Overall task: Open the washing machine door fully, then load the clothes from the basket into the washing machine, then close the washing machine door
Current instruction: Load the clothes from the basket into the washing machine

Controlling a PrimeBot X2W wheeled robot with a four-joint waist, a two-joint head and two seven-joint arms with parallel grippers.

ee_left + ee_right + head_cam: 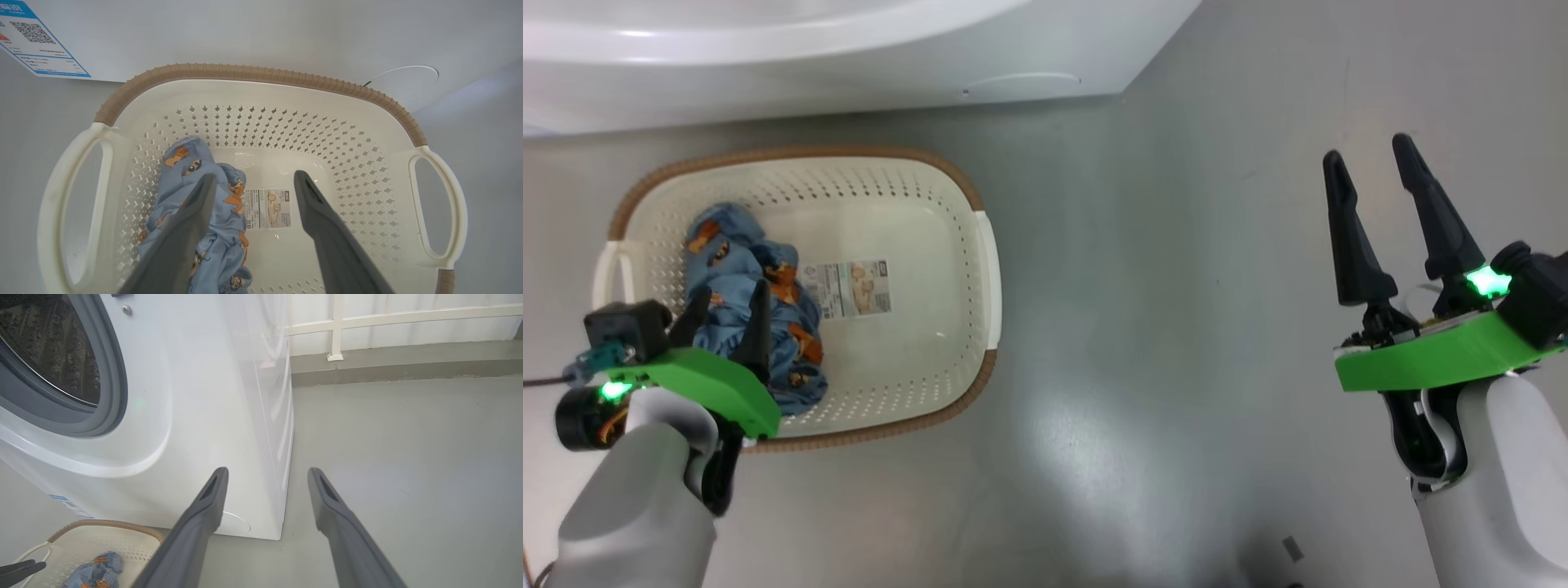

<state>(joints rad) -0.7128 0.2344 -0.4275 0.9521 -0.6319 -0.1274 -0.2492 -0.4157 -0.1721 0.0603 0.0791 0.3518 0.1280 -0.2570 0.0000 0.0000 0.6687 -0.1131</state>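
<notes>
Clothes (788,343) heaped in left end of basket (915,245), long axis up-frame, directly under left gripper (729,294) at lower left, jaws apart, nothing held; right gripper (1368,155) at far right, also spread, well apart.

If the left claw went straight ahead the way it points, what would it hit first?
Probably the clothes: one finger of the left claw lines up over them, the other over the basket floor. Depth is unclear.

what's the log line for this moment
step: load clothes | left gripper: open, over clothes in basket | right gripper: open, empty, above floor | washing machine: drum uncovered
</notes>
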